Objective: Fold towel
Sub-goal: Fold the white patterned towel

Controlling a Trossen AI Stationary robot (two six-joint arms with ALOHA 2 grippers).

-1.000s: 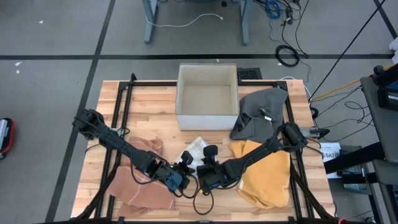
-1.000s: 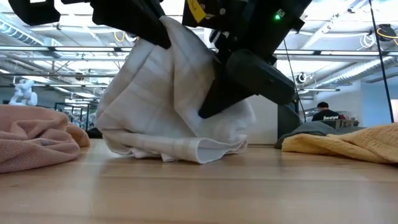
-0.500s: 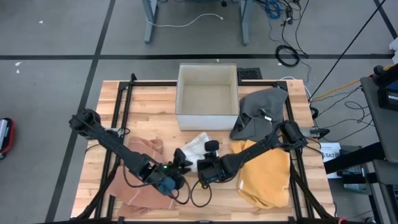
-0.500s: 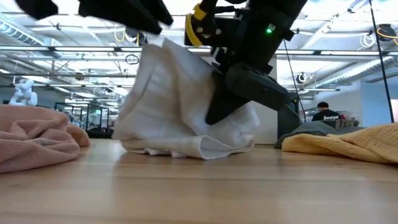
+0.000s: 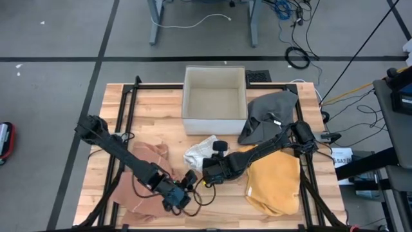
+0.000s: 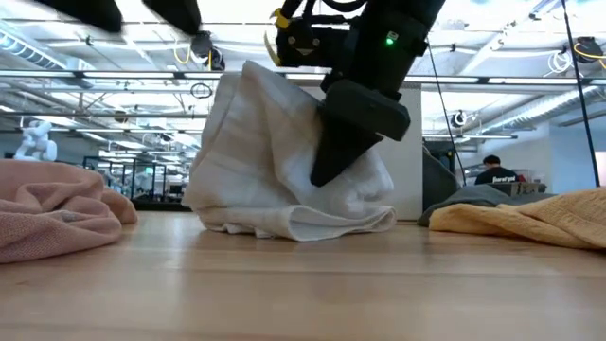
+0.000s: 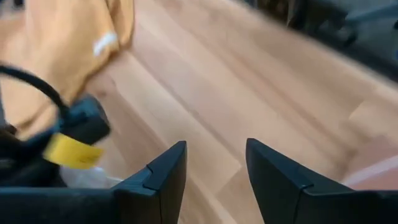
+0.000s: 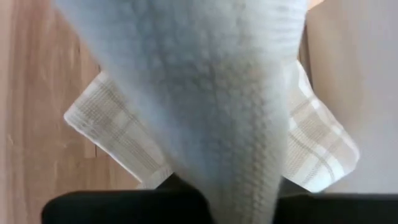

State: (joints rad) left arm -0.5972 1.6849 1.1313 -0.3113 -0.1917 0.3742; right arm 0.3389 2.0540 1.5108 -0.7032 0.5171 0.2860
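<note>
White towel (image 6: pixel 275 156) bunched, pulled up into peak, hem apparently resting on table centre.

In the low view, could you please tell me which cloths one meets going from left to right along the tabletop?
Pink towel → white towel, lifted by the right tool → grey cloth → yellow towel.
</note>
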